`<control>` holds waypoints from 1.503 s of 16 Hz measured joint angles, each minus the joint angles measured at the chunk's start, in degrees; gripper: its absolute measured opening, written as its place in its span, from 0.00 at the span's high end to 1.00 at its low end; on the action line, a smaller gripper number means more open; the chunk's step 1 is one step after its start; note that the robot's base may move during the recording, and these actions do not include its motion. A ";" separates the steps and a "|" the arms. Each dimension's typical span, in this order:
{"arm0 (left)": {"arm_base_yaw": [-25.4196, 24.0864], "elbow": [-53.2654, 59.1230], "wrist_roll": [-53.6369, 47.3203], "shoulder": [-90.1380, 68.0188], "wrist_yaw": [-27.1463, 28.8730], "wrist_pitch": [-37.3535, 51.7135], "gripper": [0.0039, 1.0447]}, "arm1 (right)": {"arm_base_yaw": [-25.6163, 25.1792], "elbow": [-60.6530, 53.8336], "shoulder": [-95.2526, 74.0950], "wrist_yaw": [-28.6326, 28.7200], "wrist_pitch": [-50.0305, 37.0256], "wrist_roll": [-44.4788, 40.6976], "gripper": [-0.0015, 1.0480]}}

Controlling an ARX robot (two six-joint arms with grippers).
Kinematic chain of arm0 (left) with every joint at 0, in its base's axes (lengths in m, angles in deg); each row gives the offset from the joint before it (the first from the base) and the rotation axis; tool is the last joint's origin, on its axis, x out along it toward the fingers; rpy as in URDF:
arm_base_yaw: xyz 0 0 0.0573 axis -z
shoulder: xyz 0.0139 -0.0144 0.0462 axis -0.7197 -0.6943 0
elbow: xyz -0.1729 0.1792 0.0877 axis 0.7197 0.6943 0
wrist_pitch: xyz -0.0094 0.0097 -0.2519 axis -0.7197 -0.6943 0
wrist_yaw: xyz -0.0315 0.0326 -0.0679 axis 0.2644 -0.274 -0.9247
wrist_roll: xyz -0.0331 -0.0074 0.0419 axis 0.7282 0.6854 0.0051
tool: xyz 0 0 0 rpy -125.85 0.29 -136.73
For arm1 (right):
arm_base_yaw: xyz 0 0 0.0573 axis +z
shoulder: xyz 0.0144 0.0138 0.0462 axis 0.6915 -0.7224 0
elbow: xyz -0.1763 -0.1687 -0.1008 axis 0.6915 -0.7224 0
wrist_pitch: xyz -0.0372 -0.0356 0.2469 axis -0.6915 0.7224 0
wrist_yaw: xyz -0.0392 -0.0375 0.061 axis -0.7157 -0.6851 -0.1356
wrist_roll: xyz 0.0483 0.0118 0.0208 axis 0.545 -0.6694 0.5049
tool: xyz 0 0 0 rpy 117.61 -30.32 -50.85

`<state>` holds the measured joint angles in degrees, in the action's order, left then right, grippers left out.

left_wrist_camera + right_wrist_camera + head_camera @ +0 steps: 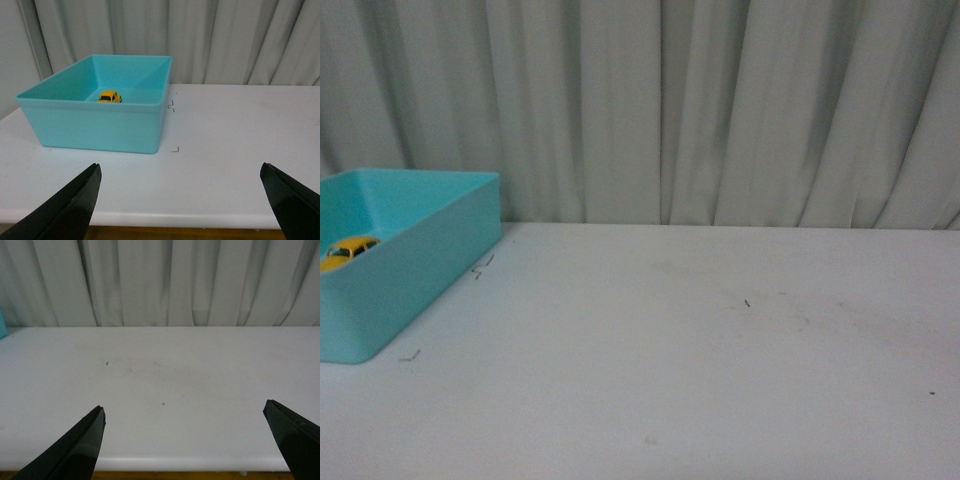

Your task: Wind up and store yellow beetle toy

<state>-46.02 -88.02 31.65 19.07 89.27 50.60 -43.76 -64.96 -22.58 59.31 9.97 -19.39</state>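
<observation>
Turquoise plastic forms the bin (415, 270) at the left edge of the front view, standing on the white table (700, 370) before a pale curtain (720, 110). The yellow beetle toy (347, 249) lies inside the bin, visible over the near wall at the far left of the frame. Neither arm appears in this view. A few small dark specks mark the table; the largest sit beside the bin.

In the left wrist view, the bin occupies the upper left of the frame and the toy (110, 96) rests on its floor near the far wall, apparently upright on its wheels and apart from the walls. The left gripper (180, 200) shows two dark fingertips at the lower corners, spread wide with nothing between them, held back at the near table edge and well apart from the bin.

In the right wrist view, the right gripper (185, 440) likewise stands wide and empty over the near table edge. Only bare table and curtain lie ahead.

Judgement: the toy is already stored, so the task appears complete or nearly so. To finish the step well, keep both arms clear of the bin, keep the jaws apart, and avoid nudging the bin wall, since a wound toy may roll if disturbed.
</observation>
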 joint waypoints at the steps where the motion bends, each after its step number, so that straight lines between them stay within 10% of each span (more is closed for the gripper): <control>1: 0.00 0.00 -0.04 0.00 -0.09 -0.02 0.06 | 0.00 0.00 0.00 0.02 0.07 0.00 0.06; 24: 0.00 0.00 0.11 0.00 0.00 -0.15 0.06 | 0.00 0.00 -0.02 0.02 0.11 0.02 0.06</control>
<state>-46.02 -88.02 31.76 19.07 89.27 50.45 -43.76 -64.96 -22.60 59.33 10.07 -19.36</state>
